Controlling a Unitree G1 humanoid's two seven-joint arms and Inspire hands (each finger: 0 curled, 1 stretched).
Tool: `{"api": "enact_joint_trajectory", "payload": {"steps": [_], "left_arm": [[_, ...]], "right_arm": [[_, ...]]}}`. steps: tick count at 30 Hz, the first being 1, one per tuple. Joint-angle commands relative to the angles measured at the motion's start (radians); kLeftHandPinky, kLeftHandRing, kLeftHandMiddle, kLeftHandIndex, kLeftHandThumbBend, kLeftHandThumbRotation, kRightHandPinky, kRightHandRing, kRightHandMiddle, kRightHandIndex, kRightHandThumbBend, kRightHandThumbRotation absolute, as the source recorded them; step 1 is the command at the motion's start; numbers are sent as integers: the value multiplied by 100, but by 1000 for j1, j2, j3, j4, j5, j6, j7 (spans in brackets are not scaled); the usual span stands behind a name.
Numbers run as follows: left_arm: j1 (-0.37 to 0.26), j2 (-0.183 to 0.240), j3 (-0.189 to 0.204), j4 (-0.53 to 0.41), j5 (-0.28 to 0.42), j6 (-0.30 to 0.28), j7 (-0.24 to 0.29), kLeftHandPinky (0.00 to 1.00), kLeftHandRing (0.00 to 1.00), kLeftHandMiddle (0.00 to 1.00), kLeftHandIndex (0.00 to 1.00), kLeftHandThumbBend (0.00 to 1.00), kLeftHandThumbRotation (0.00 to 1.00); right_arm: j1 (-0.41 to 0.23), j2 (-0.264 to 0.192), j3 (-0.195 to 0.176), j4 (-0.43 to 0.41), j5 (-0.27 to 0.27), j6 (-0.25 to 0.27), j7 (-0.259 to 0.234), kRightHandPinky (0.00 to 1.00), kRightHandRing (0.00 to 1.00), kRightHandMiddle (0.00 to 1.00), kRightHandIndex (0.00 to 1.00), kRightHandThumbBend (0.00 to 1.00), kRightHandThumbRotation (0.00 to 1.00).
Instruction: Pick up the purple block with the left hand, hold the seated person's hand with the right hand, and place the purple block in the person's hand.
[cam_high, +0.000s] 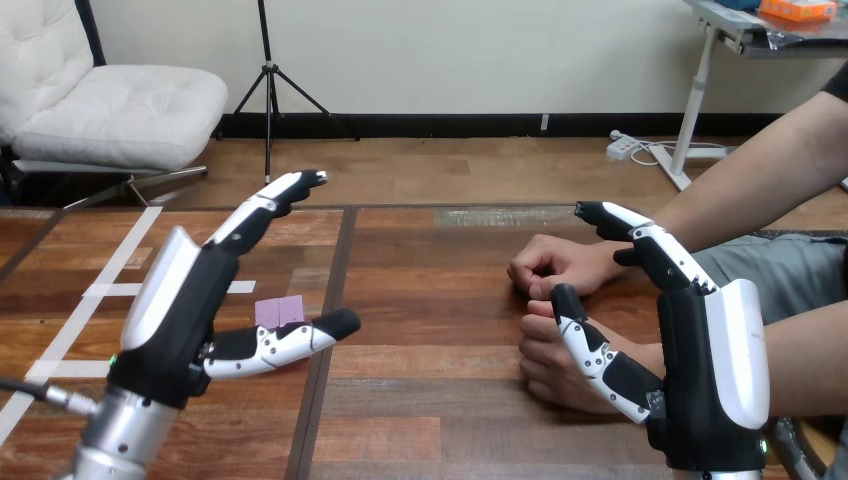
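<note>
The left hand (185, 310) is spread wide above the counter (430, 400), fingers straight and thumb stretched out, holding nothing. The purple block (279, 311) lies flat on the counter just beyond that thumb, partly hidden by it. The right hand (705, 340) is wide too, with straight fingers. Its thumb crosses in front of the person's nearer hand (545, 365), a loose fist on the counter; contact cannot be told. The person's farther hand (555, 262), also curled, rests beside the right hand's fingers, on the thumb side.
</note>
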Motion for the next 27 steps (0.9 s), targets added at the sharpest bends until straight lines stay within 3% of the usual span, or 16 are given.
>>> {"api": "enact_joint_trajectory", "payload": {"steps": [1, 12, 19, 27], "left_arm": [[-28, 40, 7, -117, 113, 78, 57, 85, 89, 92, 90, 76, 57], [-44, 99, -31, -167, 281, 197, 142, 88, 93, 94, 93, 74, 64], [-69, 124, -69, -146, 305, 225, 159, 91, 94, 95, 94, 74, 64], [-97, 156, -119, -130, 310, 269, 130, 93, 94, 95, 95, 73, 63]], "right_arm": [[-51, 14, -10, 1, 1, -1, -10, 65, 74, 77, 75, 36, 15], [-52, 16, -9, 5, 1, 4, -10, 66, 74, 77, 76, 36, 16], [-50, 17, -11, 1, 1, 8, -5, 66, 75, 77, 76, 36, 16], [-50, 17, -14, 1, -6, 8, -4, 66, 75, 77, 76, 36, 17]]}}
